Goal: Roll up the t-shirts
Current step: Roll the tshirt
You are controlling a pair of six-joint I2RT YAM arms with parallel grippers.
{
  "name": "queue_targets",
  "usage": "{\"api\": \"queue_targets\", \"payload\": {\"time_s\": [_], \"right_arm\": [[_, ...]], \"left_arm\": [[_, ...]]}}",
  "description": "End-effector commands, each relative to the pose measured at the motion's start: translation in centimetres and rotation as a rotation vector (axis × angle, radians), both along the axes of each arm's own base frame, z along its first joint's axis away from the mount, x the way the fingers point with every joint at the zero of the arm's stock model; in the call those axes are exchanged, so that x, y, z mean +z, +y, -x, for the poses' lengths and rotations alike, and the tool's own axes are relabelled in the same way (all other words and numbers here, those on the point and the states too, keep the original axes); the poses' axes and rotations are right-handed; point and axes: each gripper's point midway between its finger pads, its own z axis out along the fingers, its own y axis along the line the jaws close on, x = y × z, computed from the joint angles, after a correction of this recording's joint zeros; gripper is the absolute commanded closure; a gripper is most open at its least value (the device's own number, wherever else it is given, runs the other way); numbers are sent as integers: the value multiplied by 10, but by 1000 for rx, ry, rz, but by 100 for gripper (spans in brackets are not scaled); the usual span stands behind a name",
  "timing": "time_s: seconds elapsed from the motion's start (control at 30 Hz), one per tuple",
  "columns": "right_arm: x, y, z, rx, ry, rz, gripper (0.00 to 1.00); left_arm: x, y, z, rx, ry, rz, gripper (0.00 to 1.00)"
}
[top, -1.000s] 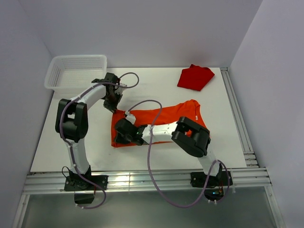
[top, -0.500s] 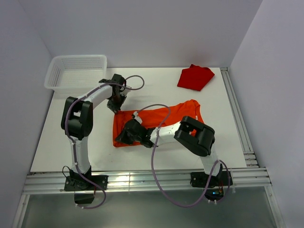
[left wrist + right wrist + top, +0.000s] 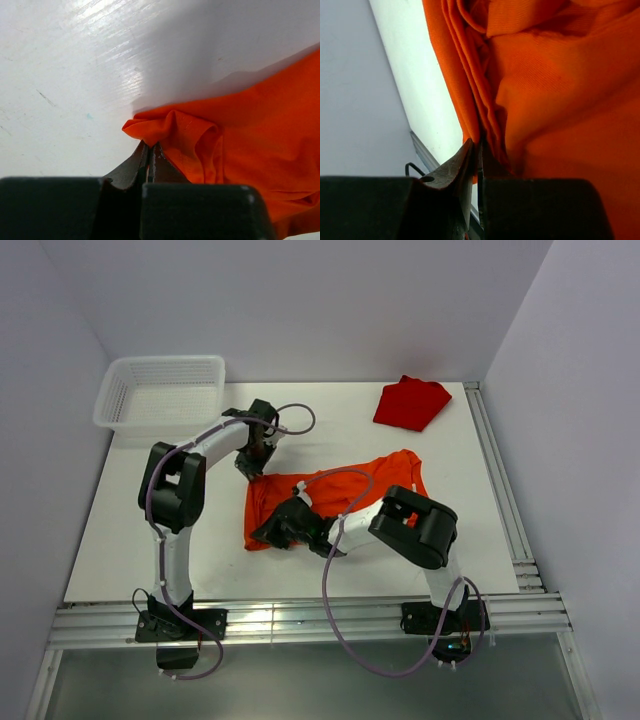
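The bright orange t-shirt lies bunched across the middle of the table, its left edge folded over. My left gripper is shut on the far left corner of that edge, seen as a pinched orange fold in the left wrist view. My right gripper is shut on the near left corner, where stacked orange layers run between its fingers. The darker red t-shirt sits folded at the far right, away from both grippers.
A white mesh basket stands at the far left corner. A metal rail runs along the table's right edge, and another rail along the near edge by the arm bases.
Both grippers have carried the orange shirt's left edge slightly to the right. The shirt now looks narrower and more bunched. The red shirt has not moved.
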Motion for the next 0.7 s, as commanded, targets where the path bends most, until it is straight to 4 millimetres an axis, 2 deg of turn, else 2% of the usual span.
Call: {"api": "queue_targets", "payload": {"time_s": [0.0,0.13,0.37,0.5,0.67], "right_arm": [[26,3,7,18,-6,-79,91],[28,4,7,16,-8,-82,92],[39,9,5,21,-24,-101,93],[41,14,4,36,-31,-88,92],[46,22,4,54,-33,-104,93]], "left_arm": [[20,-7,-31,18,-128,18,99],[29,-8,-34,11,-154,22,100],[34,4,-33,-1,-176,-35,100],[43,9,-32,-11,-196,-49,100],[42,21,-29,-10,-192,-77,100]]}}
